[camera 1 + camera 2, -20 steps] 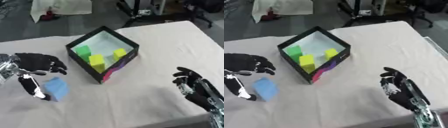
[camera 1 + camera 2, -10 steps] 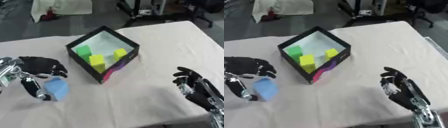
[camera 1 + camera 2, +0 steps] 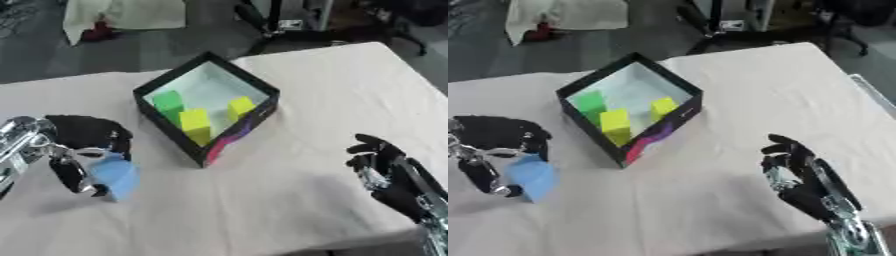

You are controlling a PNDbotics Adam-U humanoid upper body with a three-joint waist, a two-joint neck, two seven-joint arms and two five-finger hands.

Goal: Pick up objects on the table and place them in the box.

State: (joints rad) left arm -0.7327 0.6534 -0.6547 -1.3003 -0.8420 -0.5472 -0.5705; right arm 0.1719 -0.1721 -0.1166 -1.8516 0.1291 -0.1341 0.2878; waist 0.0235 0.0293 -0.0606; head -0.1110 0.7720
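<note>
Closing on the blue block [image 3: 115, 178] to carry it toward the box [image 3: 206, 114], you risked dropping it short, since it sat low between thumb and fingers. Your left robot hand [image 3: 86, 150] was curled around it above the desk [image 3: 289, 200]. Your right robot hand [image 3: 389, 175] rested idle, fingers relaxed.

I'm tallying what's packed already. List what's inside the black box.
Inside the black box sit three blocks: a green block and two yellow blocks, on a pale floor. The near wall hides the floor right behind it.
</note>
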